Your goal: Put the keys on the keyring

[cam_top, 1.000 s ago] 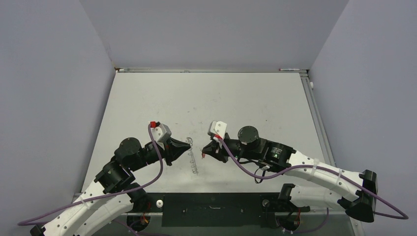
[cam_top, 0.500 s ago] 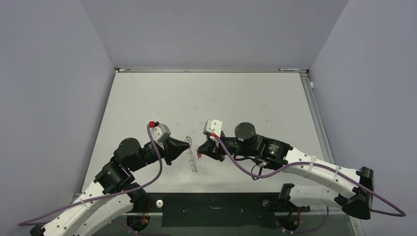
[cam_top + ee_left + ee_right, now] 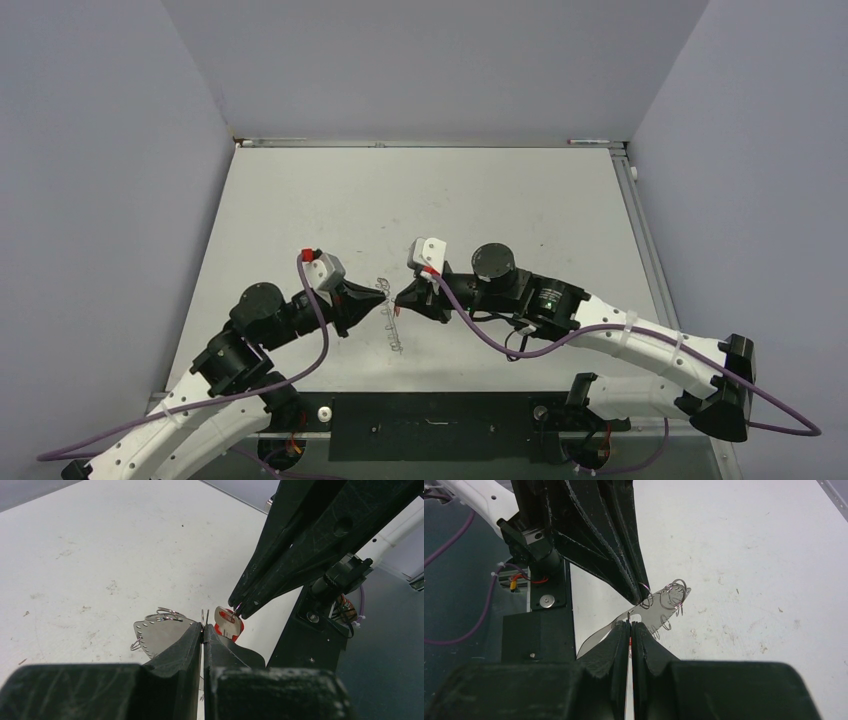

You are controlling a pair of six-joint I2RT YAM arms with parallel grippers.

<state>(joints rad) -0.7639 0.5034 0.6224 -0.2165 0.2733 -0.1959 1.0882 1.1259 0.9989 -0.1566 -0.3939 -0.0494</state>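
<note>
The table (image 3: 520, 200) looks the same as a second ago. The right arm (image 3: 600, 325) has swung left, carrying the right pincer (image 3: 402, 299) from clearly apart to just beside the left pincer (image 3: 381, 300), which has barely shifted. The left pincer is clamped fully closed on the rim of the keyring (image 3: 160, 630), held on edge over the table. The right pincer is pinched closed on the red-headed key (image 3: 228, 622), now just beside that rim.
</note>
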